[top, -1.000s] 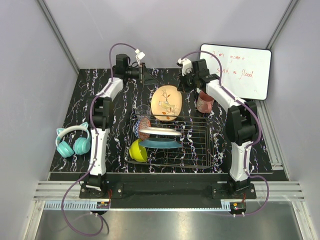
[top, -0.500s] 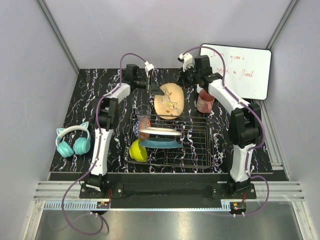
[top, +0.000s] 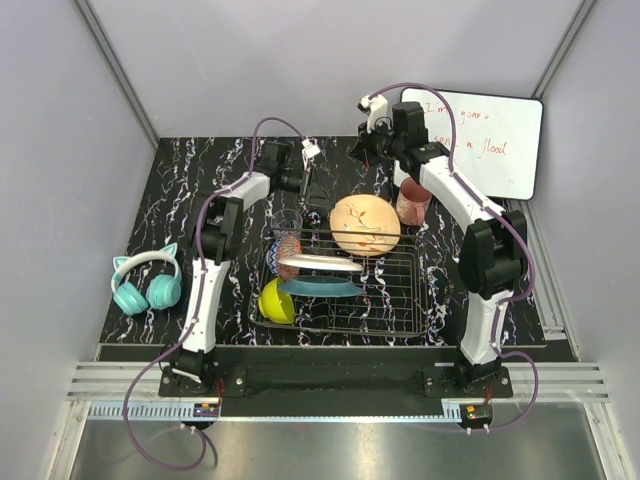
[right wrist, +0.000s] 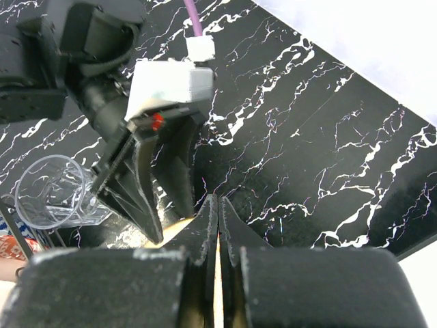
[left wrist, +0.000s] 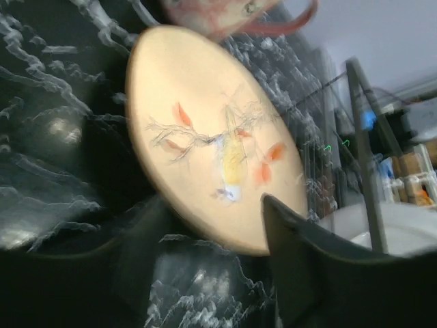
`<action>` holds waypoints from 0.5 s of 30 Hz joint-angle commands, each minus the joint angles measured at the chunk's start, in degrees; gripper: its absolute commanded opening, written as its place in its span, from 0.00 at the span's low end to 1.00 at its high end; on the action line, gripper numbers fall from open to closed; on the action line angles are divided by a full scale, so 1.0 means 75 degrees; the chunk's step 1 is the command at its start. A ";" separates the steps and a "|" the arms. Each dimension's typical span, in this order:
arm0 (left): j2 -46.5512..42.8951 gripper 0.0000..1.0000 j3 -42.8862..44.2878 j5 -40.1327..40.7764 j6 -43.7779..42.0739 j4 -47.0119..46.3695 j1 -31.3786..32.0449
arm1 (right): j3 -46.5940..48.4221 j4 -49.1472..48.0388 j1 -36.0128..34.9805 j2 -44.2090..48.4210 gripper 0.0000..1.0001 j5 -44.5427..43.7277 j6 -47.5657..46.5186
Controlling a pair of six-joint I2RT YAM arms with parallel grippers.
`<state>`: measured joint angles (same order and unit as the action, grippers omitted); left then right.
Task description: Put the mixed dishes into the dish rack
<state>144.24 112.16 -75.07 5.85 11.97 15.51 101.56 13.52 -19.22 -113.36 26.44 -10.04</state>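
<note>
The orange plate [top: 365, 225], tan with a bird-and-leaf drawing, lies behind the silver wire dish rack [top: 395, 300], partly under its back rail. My right gripper [right wrist: 218, 201] is shut and empty, above and behind the plate. My left gripper [top: 305, 178] is open just left of the plate; in the left wrist view the plate [left wrist: 212, 137] fills the space in front of its fingertips. In the rack are the white speckled plate [top: 320, 263], teal plate [top: 322, 286], yellow-green bowl [top: 275, 300] and red-patterned bowl [top: 288, 248]. The clear glass [top: 287, 219] stands by the rack's back left corner.
The reddish-brown cup [top: 410, 203] stands on the black marbled table behind the rack's right side, under my right arm. A white board with red writing [top: 490, 140] leans at the back right. Teal headphones [top: 147, 283] lie at the left.
The orange plate has moved right and nearer, tipping flatter, and my right gripper has risen away from it. My left gripper has moved right and nearer, following the plate.
</note>
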 commanded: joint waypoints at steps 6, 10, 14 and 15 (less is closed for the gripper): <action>-0.0378 0.63 0.0841 0.0364 -0.1223 0.1342 -0.0064 | -0.0193 0.0386 -0.0062 0.0618 0.00 -0.0956 0.0261; -0.0518 0.70 0.0866 0.0797 -0.1797 0.1802 -0.0064 | -0.0684 0.0787 -0.0003 0.1016 0.01 -0.1660 0.0881; -0.0670 0.75 0.0842 0.1137 -0.2033 0.1990 -0.0064 | -0.1621 0.1091 0.0090 0.1661 0.45 -0.2095 0.1724; -0.0682 0.75 0.0854 0.1161 -0.2033 0.2037 -0.0064 | -0.1728 0.1359 0.0090 0.1685 0.49 -0.2176 0.1969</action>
<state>143.70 116.64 -69.32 -5.21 24.82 14.94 91.59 19.49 -19.00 -106.17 14.94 -2.61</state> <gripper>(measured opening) 0.742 0.420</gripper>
